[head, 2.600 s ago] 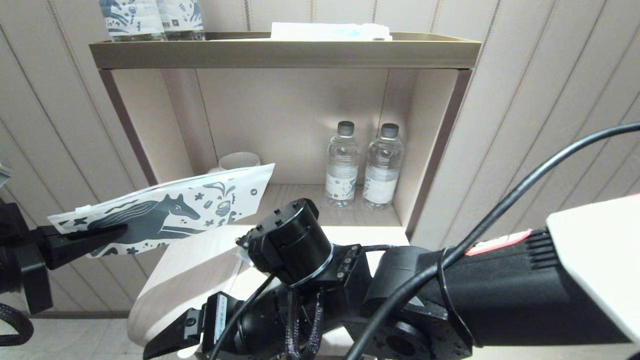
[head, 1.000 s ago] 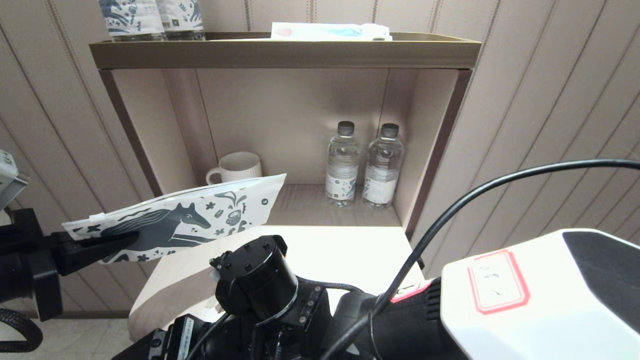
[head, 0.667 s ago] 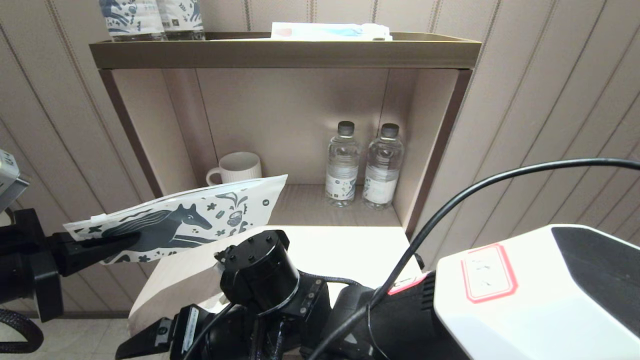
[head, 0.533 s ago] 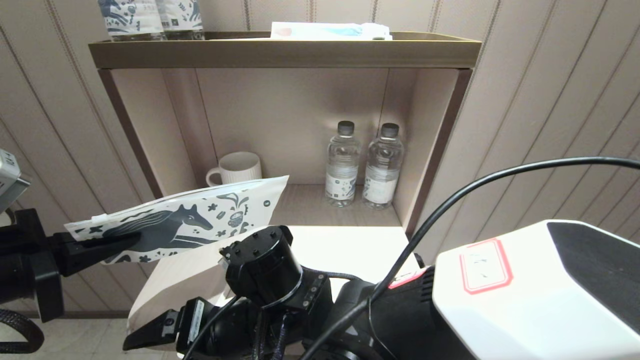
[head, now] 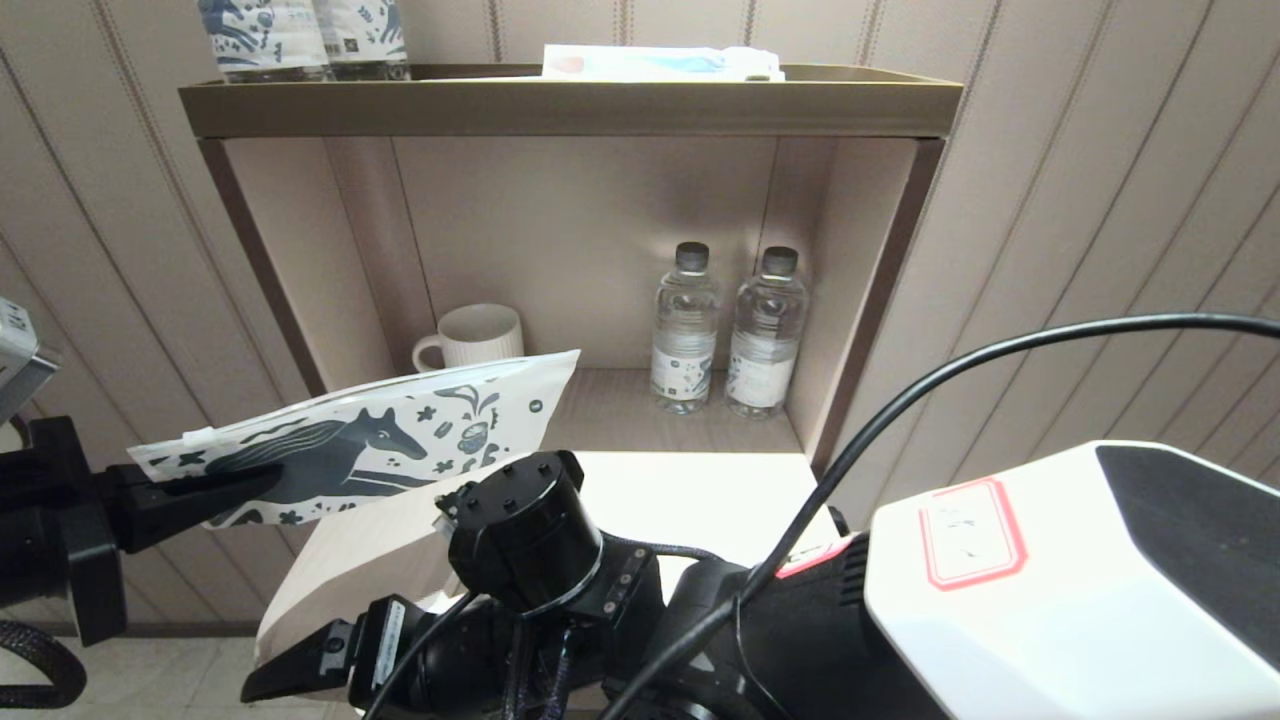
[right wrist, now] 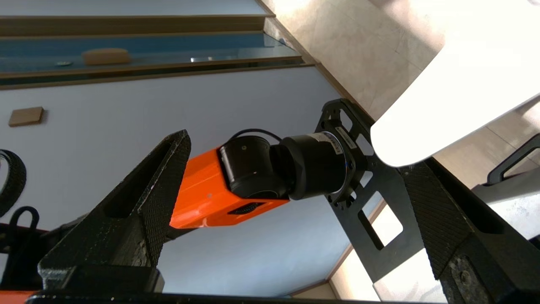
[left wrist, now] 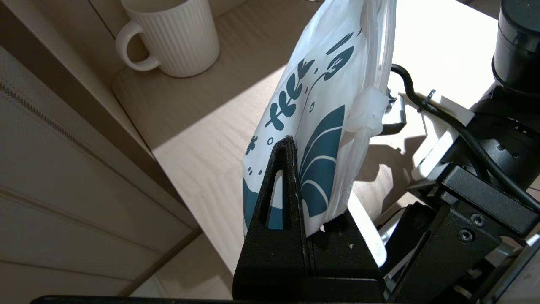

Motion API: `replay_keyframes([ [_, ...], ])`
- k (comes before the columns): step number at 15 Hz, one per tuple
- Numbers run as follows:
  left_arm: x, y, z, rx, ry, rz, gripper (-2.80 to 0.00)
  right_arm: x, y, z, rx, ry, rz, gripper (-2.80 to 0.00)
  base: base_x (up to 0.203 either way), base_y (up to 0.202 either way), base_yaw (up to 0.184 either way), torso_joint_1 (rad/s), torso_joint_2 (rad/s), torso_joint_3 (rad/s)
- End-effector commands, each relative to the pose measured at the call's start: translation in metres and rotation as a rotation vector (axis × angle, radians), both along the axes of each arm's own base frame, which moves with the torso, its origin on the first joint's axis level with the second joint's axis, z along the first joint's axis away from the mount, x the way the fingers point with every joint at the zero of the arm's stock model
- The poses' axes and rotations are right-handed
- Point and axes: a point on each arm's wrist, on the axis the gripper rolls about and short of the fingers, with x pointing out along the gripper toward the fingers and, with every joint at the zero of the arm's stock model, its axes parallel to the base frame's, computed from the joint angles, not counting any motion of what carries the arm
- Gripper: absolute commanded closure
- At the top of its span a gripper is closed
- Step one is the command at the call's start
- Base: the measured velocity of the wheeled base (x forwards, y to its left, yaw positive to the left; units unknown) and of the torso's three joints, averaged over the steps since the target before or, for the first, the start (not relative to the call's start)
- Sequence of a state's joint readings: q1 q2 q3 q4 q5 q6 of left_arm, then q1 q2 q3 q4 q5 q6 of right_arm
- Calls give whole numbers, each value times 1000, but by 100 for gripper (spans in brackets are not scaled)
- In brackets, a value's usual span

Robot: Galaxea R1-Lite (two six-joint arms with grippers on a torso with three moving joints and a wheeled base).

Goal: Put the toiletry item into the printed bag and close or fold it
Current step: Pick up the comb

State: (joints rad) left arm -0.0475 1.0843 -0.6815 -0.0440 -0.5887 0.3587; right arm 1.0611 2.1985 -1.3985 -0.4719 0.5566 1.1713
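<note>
The printed bag is a whitish pouch with a dark blue horse. It is held out flat above the table's left side, its zip slider on the top edge. My left gripper is shut on the bag's left end. My right gripper hangs low at the table's front left corner, pointing left. Its fingers stand wide open with nothing between them. No comb shows in any view. Whether it is inside the bag cannot be told.
A light wood table stands under an open shelf unit. Inside stand a white ribbed mug and two water bottles. Printed bottles sit on top. The table's sunlit rounded corner lies against my right finger.
Since 2.6 s ago the right arm has moved left and lower. The bag has sunk slightly and shifted right. Over the last second almost nothing has moved.
</note>
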Motion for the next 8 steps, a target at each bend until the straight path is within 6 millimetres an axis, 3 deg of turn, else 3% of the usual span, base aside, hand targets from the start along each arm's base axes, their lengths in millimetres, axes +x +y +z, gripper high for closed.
replay_keyframes([
  [1, 0, -1, 0, 0, 1, -9, 0, 0, 1, 1, 5, 5, 2, -280, 0, 0, 0, 0, 0, 0],
  [8, 1, -2, -2, 1, 10, -16, 0, 7, 0, -2, 0, 9, -11, -280, 0, 0, 0, 0, 0, 0],
])
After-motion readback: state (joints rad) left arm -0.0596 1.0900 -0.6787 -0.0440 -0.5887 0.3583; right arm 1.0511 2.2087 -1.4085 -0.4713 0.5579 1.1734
